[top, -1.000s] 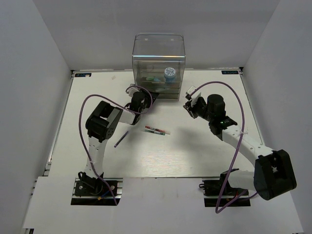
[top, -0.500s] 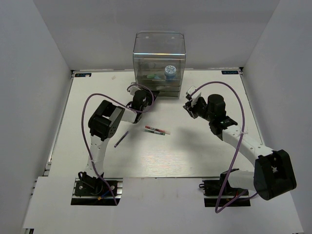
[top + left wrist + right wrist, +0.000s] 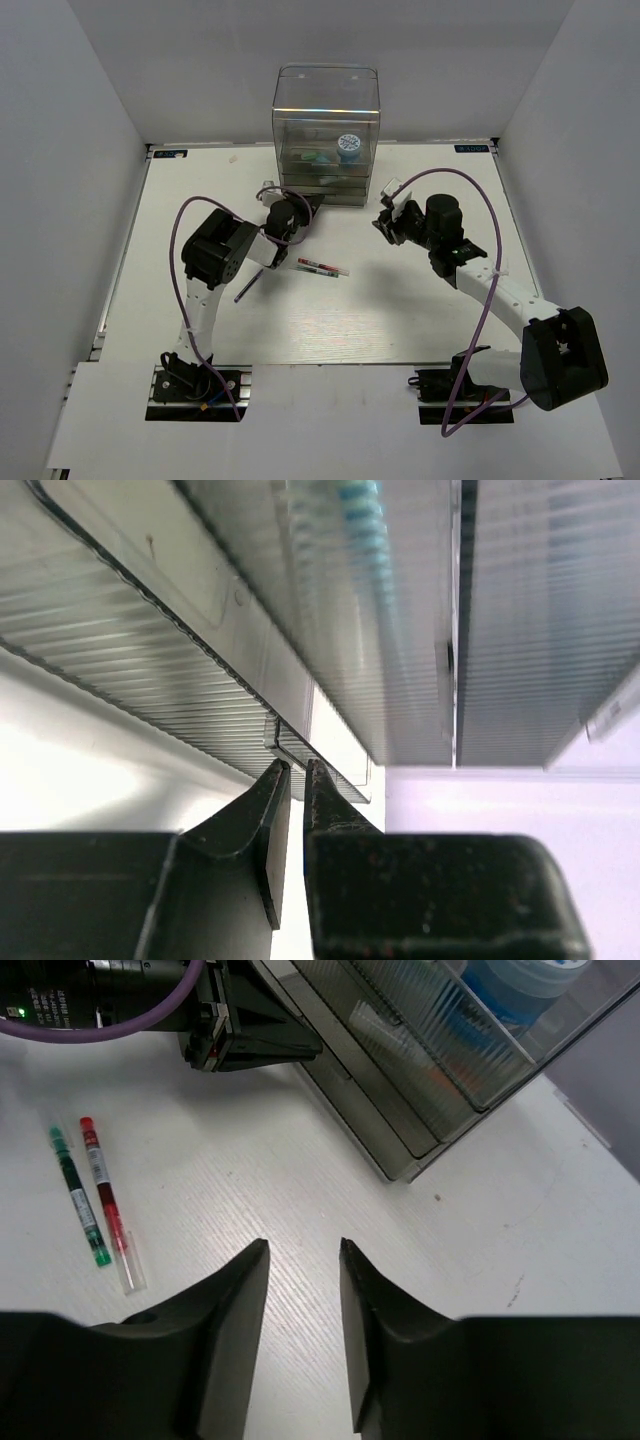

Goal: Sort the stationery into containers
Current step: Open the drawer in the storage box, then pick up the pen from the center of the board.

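At the far edge of the white surface point(image 3: 400, 320) stands the tall clear plastic organiser with stacked shallow drawers point(image 3: 327, 100). A round blue-and-white tub point(image 3: 348, 147) sits inside it toward the right, though I cannot tell which drawer holds it.

The left hand point(image 3: 295, 768) is low against the organiser's front, its two dark fingers clenched almost together on a small clear tab point(image 3: 287, 742) that juts from the edge of one ribbed drawer. Only a sliver of a gap shows between the tips.

The right hand point(image 3: 303, 1248) hangs over bare surface in front of the organiser's right corner, released, with its fingers spread and nothing between them.

Three pieces of stationery lie out on the surface. A teal-green pen point(image 3: 80, 1195) and a clear pen with red marks point(image 3: 108, 1215) lie side by side, nearly parallel, between the two arms and near the left hand. A dark thin pen point(image 3: 248, 284) lies apart from that pair, slanted, close beside the left arm.
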`<state>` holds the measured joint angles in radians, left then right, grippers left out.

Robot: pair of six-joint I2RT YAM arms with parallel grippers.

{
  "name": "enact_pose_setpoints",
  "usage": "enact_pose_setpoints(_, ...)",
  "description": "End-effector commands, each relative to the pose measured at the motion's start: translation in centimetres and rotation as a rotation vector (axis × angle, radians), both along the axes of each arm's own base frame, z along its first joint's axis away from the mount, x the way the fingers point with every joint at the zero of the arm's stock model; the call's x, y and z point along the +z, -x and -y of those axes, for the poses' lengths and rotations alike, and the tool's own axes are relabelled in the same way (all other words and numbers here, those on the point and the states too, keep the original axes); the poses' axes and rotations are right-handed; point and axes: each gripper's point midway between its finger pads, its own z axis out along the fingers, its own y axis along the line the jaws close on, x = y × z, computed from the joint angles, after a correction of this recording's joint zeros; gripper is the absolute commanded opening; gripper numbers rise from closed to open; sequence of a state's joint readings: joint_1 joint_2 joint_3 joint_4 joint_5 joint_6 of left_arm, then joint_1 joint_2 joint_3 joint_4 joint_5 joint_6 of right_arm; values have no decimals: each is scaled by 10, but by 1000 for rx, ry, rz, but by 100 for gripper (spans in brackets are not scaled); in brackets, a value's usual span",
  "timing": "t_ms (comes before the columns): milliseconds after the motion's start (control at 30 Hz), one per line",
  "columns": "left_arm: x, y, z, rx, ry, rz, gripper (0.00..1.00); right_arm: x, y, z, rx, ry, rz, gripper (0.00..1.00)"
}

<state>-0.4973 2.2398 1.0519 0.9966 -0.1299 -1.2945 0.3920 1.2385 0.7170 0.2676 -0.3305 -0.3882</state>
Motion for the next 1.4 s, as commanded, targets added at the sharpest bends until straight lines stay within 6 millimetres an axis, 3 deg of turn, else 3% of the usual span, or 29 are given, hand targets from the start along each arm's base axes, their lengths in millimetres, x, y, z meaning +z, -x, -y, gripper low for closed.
enact_pose_setpoints(0, 0, 21, 0, -36, -43, -5, 0, 6, 3, -4, 43, -25, 31, 43)
enact_pose_setpoints(100, -5, 38, -9, -36, -49, -17, 0, 3, 7, -9, 72, -25, 20, 48)
enact_pose_setpoints(167, 2, 43, -12, -36, -46, -12, 0, 2, 7, -8, 75, -25, 17, 50)
enact_pose_setpoints(233, -4, 47, -17, -27, -59, -31, 0, -2, 8, -9, 84, -21, 9, 51)
enact_pose_setpoints(300, -1, 47, -14, -43, -71, -33, 0, -3, 9, -11, 96, -24, 2, 57)
enact_pose_setpoints(433, 3, 45, -9, -82, -69, -29, 38, -9, 19, -17, 159, -16, -23, 74)
enact_pose_setpoints(533, 3, 48, -7, -102, -80, -34, 51, -18, 32, -23, 246, -2, -34, 74)
enact_pose_setpoints(567, 13, 48, -5, -114, -78, -13, 53, -19, 35, -25, 272, 3, -27, 74)
enact_pose_setpoints(600, 10, 49, -5, -114, -83, -24, 55, -24, 46, -30, 328, -7, -50, 73)
enact_pose_setpoints(700, 33, 54, -4, -136, -76, 12, 58, -34, 61, -33, 421, 14, -58, 67)
enact_pose_setpoints(767, 28, 66, -11, -139, -97, -13, 58, -38, 70, -37, 487, 31, -45, 59)
enact_pose_setpoints(800, 46, 72, -9, -147, -83, 18, 59, -41, 72, -36, 495, 37, -57, 55)
enact_pose_setpoints(833, 41, 81, -14, -148, -95, -7, 59, -43, 75, -39, 522, 42, -52, 44)
enact_pose_setpoints(900, 51, 89, -19, -152, -119, 8, 59, -48, 75, -40, 531, 57, -72, 33)
enact_pose_setpoints(967, 69, 102, -28, -148, -145, 21, 60, -55, 76, -47, 558, 78, -91, 22)
enact_pose_setpoints(1000, 83, 108, -38, -145, -186, 38, 60, -59, 81, -52, 573, 94, -101, 22)
enact_pose_setpoints(1067, 92, 117, -48, -156, -237, 37, 63, -68, 81, -59, 587, 111, -127, 22)
enact_pose_setpoints(1100, 93, 123, -53, -172, -311, 47, 67, -70, 80, -60, 585, 123, -130, 22)
enact_pose_setpoints(1133, 75, 135, -65, -177, -402, -47, 74, -77, 86, -69, 604, 142, -144, 25)
enact_pose_setpoints(1167, 92, 138, -82, -119, -457, -38, 92, -79, 85, -74, 611, 150, -150, 27)
enact_pose_setpoints(1200, 100, 138, -92, -125, -552, -31, 98, -81, 84, -79, 594, 156, -170, 27)
enact_pose_setpoints(1233, 84, 154, -103, -175, -658, -114, 100, -92, 84, -83, 582, 180, -198, 29)
enact_pose_setpoints(1267, 85, 155, -118, -162, -738, -130, 100, -90, 80, -89, 573, 191, -196, 29)
enact_pose_setpoints(1300, 100, 156, -123, -167, -797, -111, 100, -102, 76, -92, 561, 209, -245, 30)
enact_pose_setpoints(1367, 90, 170, -150, -186, -956, -179, 100, -104, 67, -100, 524, 232, -253, 30)
